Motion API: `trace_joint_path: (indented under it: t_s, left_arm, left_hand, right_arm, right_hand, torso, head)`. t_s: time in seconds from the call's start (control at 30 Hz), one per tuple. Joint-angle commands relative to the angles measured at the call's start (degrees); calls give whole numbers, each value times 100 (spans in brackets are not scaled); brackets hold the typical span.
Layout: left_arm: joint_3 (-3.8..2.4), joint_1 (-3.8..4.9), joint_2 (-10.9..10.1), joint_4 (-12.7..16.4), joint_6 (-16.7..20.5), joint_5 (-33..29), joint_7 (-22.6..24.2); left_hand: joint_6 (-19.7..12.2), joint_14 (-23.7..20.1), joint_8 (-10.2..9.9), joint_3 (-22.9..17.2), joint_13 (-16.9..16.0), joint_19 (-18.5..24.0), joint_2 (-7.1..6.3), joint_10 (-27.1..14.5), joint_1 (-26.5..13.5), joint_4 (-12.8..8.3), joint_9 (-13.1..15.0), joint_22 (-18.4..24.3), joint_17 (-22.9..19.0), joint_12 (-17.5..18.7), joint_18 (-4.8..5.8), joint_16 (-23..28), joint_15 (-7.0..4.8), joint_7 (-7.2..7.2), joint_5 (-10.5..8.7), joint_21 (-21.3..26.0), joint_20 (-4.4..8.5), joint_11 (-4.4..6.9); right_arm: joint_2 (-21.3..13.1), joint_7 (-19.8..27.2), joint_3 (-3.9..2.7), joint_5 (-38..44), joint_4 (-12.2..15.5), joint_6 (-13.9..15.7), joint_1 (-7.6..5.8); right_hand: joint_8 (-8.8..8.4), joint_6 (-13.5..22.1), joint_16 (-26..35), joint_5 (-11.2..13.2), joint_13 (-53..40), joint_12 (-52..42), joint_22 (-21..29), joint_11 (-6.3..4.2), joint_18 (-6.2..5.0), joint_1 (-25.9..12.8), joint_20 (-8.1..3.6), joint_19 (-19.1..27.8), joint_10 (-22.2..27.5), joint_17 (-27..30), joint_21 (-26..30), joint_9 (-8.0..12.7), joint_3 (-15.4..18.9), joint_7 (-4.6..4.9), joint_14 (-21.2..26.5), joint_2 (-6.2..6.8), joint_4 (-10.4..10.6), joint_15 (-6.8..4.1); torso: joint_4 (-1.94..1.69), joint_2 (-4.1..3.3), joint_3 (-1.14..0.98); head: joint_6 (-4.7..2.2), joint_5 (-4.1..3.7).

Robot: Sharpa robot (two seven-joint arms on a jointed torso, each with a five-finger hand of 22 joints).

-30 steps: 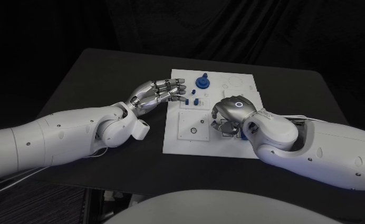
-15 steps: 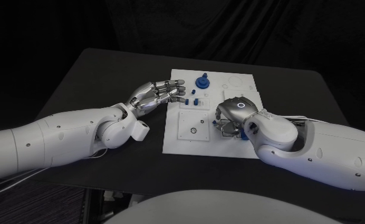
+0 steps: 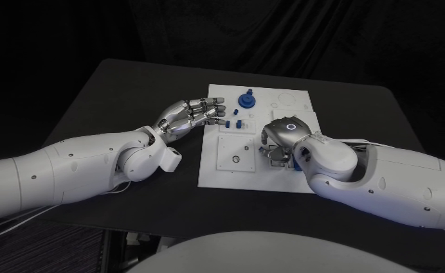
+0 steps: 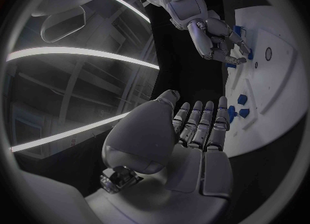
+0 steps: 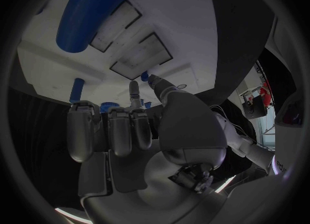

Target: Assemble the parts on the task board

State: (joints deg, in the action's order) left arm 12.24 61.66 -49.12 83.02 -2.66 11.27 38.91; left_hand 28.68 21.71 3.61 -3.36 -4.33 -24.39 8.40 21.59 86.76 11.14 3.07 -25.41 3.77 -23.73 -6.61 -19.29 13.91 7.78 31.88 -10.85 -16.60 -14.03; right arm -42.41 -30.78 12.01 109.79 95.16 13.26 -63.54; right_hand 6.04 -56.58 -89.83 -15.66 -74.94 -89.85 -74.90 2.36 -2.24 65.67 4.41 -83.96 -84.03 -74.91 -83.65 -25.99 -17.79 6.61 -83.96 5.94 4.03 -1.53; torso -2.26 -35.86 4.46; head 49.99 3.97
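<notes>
The left hand (image 3: 192, 116) is held just off the left edge of the task board (image 3: 255, 180), its silver fingers stretched out side by side; nothing is seen between them. In the left wrist view the same hand (image 4: 194, 131) is seen with its fingertips near small blue parts (image 4: 242, 100) standing by that edge of the white plate. The board is a flat, matt white rectangle lying in the middle of the black table (image 3: 111, 93), marked with square recessed panels and round outlines. A blue knob-shaped part (image 3: 247, 100), round with a thin stem, stands near the board's far edge. The right hand (image 3: 283, 139) is bent down over the board's right half, its metal fingers curled above the surface beside a blue part (image 3: 296, 164) near the right edge. Whether anything is gripped there cannot be told. In the right wrist view a smooth blue cylinder (image 5: 87, 12) stands on the board beyond that hand (image 5: 139, 126).
</notes>
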Motion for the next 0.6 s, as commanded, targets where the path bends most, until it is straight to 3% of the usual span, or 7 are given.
trace_joint_path:
  t_s: [0.03,0.6]
  left_arm:
    - [-5,-14,7,12,-69,-13,196]
    - [-5,-17,17,10,-80,-13,194]
  left_hand:
    - [-17,-40,-11,-31,6,56,-28,-37,-33,-13,3,5,-4,-20,-4,-29,7,-1,-35,32,1,8]
    - [-17,-47,-11,-40,6,56,-31,-41,-31,-13,3,7,-5,-27,-1,-31,9,-1,-37,32,1,5]
  right_arm:
    - [21,-75,0,27,-42,-52,24]
    - [156,44,0,27,-216,-68,52]
  right_hand:
    - [-26,-61,-17,1,-1506,-15,-1292,0,58,-27,27,-315,-597,-1509,27,12,4,-2,-604,-52,45,5]
    - [-26,-116,-17,-1,-1506,-15,-1284,-10,53,-44,25,-303,-597,-1509,49,28,-5,-19,-604,-98,85,0]
  torso:
    - [1,-2,0]
    - [-4,0,-1]
  head:
    - [1,13]
    - [1,23]
